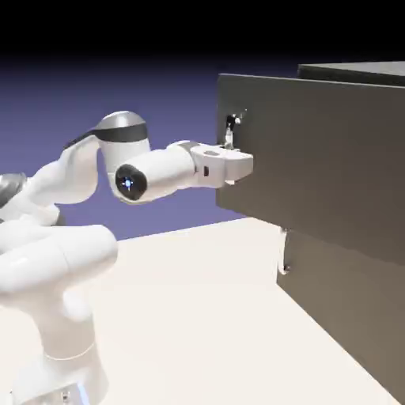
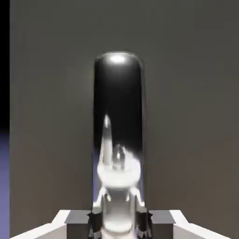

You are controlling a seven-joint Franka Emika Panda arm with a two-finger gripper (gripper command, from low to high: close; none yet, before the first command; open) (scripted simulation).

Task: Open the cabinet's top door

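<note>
One gripper (image 1: pixel 230 146), nearest me, is clamped tight on the silver handle (image 2: pixel 117 140) at the top door's (image 1: pixel 316 158) left edge, the cabinet (image 1: pixel 348 277) beyond. Grasp looks done; next, I'd say, an outward swinging pull.

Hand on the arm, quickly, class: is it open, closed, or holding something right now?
Hand: closed on the top door's handle, the silver handle sitting between the fingertips.
</note>
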